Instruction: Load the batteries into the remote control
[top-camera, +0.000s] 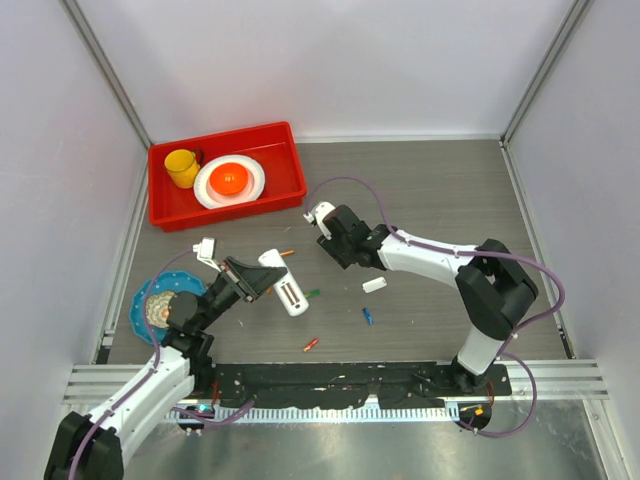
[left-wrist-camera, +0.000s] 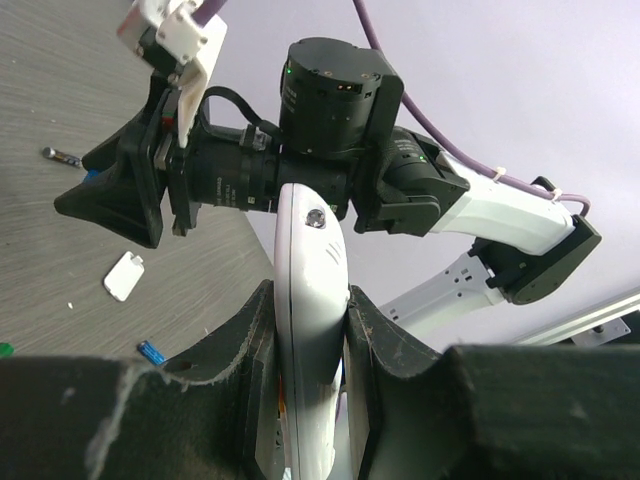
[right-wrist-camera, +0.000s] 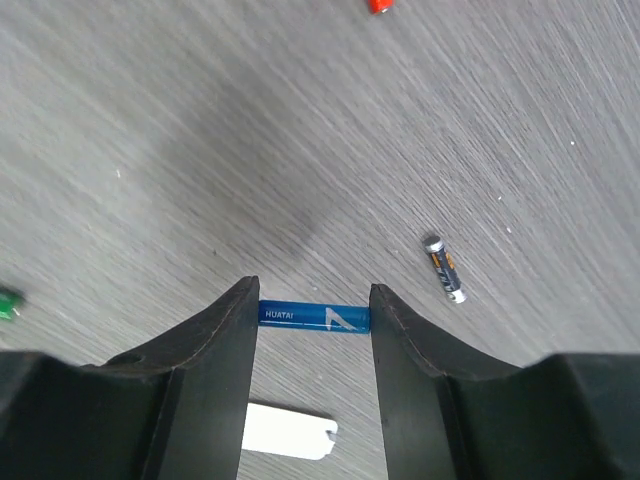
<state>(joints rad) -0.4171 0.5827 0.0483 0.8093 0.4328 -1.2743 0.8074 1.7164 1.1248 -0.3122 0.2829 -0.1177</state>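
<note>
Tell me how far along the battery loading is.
Done: the white cover is off, lying on the table. In hand: the left hand clamps the remote control; the right hand appears shut on a blue battery. Left: seating it; a green battery and a red battery lie loose. No seated battery shows.
</note>
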